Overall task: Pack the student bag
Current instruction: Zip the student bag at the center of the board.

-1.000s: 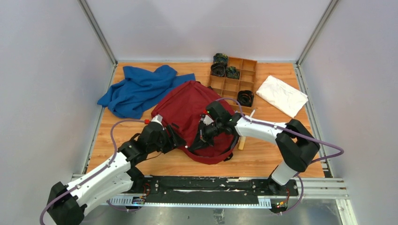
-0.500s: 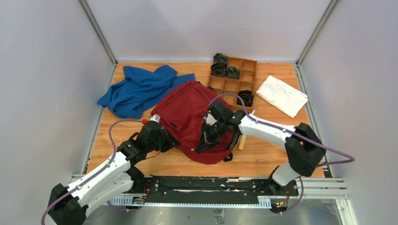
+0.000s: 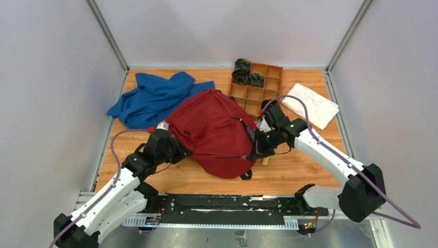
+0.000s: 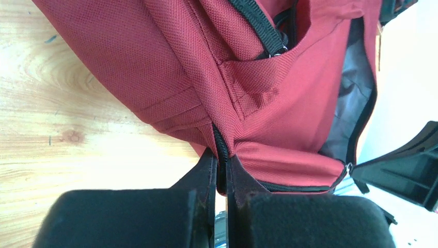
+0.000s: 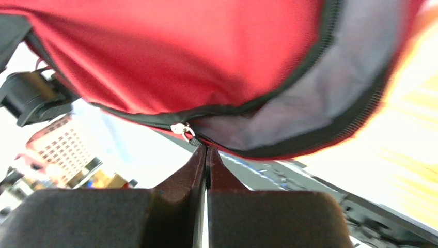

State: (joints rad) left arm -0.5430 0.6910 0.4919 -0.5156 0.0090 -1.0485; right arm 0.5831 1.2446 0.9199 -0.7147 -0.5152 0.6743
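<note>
Both arms have pulled apart since a moment ago. The right gripper (image 3: 256,150) has swung out to the right side of the student bag (image 3: 214,132), so the bag is now stretched wide between the two. The left gripper (image 3: 178,151) is squeezed tight on a black seam at the bag's left edge. The right gripper is squeezed tight too, pinching the black tab on a small silver zipper pull (image 5: 180,129). The bag gapes open there and shows its grey lining (image 5: 310,98). The bag is in the middle of the wooden surface (image 3: 289,175), right next to a blue cloth (image 3: 155,98), with a wooden tray (image 3: 258,85) just behind it.
</note>
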